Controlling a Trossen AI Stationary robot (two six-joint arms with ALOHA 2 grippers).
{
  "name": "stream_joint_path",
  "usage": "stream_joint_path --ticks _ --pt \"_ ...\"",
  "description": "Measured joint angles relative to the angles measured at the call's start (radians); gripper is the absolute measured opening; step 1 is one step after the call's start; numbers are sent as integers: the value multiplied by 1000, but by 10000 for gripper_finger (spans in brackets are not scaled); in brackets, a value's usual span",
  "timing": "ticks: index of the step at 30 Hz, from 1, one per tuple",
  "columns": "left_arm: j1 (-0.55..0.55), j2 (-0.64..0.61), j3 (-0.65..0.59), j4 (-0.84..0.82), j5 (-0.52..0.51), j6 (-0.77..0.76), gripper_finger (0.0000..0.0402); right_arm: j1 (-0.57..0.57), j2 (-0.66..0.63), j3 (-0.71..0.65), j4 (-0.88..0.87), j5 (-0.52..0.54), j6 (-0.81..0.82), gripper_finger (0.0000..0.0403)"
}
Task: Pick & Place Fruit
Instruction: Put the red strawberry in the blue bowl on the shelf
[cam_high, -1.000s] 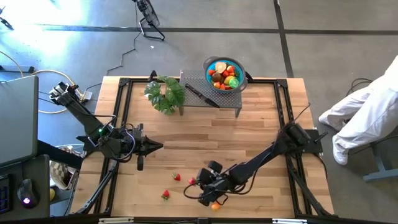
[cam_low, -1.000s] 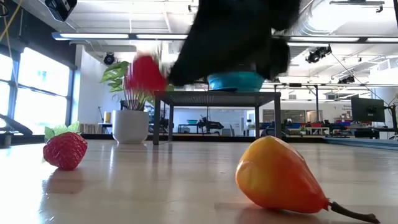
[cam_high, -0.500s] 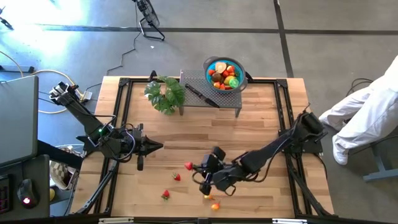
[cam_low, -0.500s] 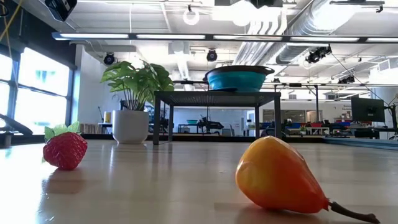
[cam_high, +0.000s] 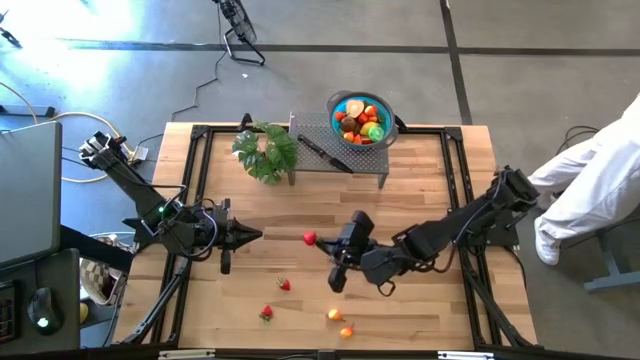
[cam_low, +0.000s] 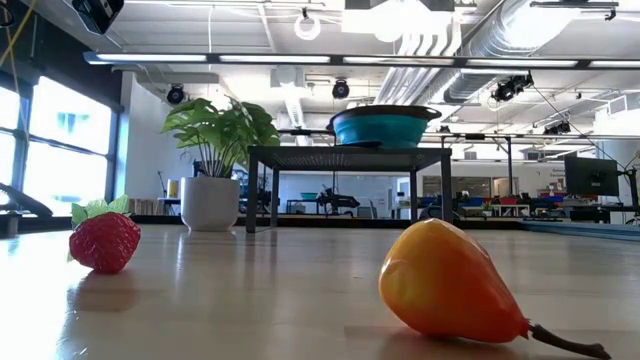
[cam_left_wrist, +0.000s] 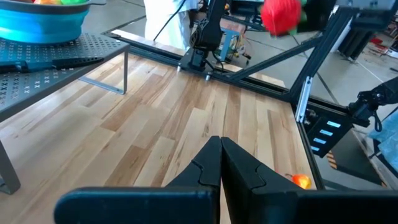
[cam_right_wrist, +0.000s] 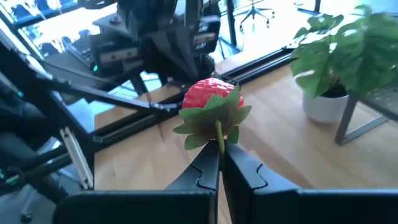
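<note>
High view: the right gripper (cam_high: 318, 240) sits at frame centre, above the wooden table (cam_high: 420, 170), its fingers pinched on a red strawberry (cam_high: 310, 238) by the leafy cap. The left gripper (cam_high: 252, 236) rests at centre left, jaws closed on nothing. Loose fruit in the lower middle of the frame: a second strawberry (cam_high: 285, 285), a third strawberry (cam_high: 266, 313), a small orange-yellow pear (cam_high: 335, 315) and another orange-yellow pear (cam_high: 346, 332) nearest the bottom edge. Upper centre: a blue bowl (cam_high: 340, 103) full of mixed fruit stands on a perforated metal stand (cam_high: 365, 160), with a black-handled knife (cam_high: 322, 152) lying on it and a potted plant (cam_high: 266, 152) just to its left. A person in white (cam_high: 590, 180) sits at the right edge.

Low view: a pear fills the lower right, one strawberry lies at lower left; plant, stand and bowl stand behind at mid-frame. No gripper shows.

Left wrist view: the closed fingers meet at bottom centre, empty. The held strawberry shows at the top right, blurred. An orange fruit lies at lower right, likely one of the two pears. Bowl at upper left.

Right wrist view: fingertips clamped on the strawberry's green cap at frame centre, red body above them; plant at upper right.
</note>
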Motion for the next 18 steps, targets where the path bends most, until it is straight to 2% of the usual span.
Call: stream_joint_path --ticks 9,18 --pt "0 0 0 0 -2 1 0 -38 -17 0 -27 -9 -46 3" --pt "0 0 0 0 -3 7 0 -193 -111 0 -193 -104 -74 3"
